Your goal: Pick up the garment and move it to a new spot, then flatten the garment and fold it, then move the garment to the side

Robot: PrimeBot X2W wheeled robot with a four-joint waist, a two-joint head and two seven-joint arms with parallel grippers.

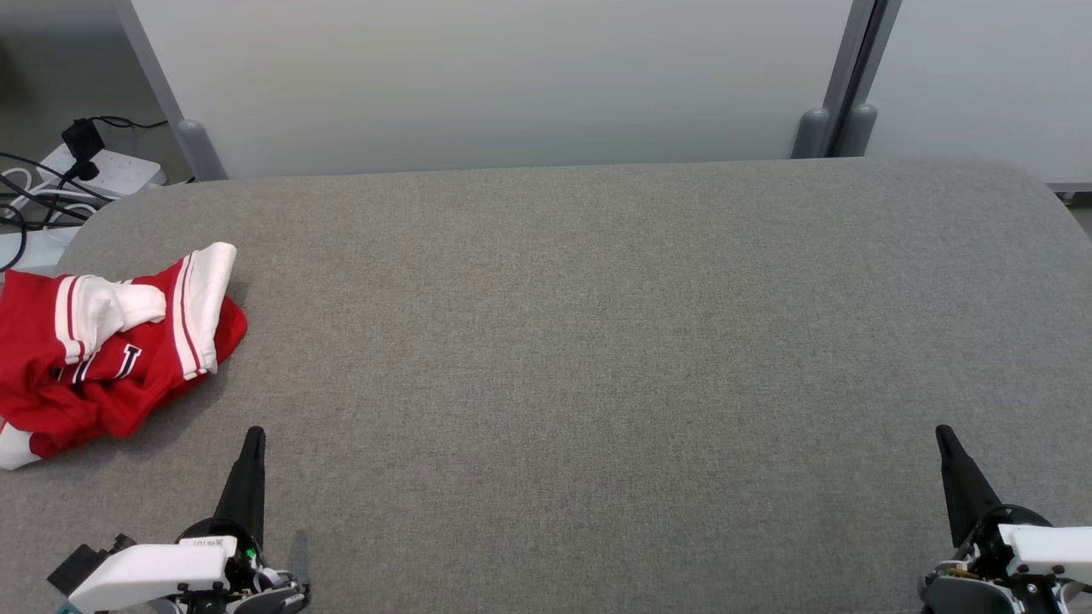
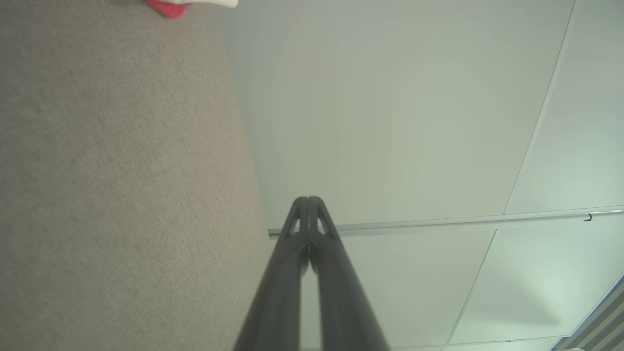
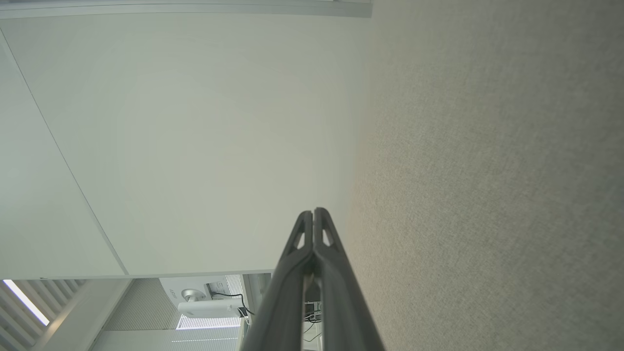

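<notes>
We found the garment (image 1: 111, 341) crumpled at the left edge of the grey table (image 1: 597, 341). The left gripper (image 1: 254, 435) sat near it, the right gripper (image 1: 943, 433) well apart; both had jaws closed on nothing. We advised opening the left jaws first, then pinching a raised fold (not a flat hem) before lifting.

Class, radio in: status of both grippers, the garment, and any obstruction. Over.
Left gripper shut, empty. Right gripper shut, empty. Garment crumpled at left edge of table, untouched. No obstruction seen.
</notes>
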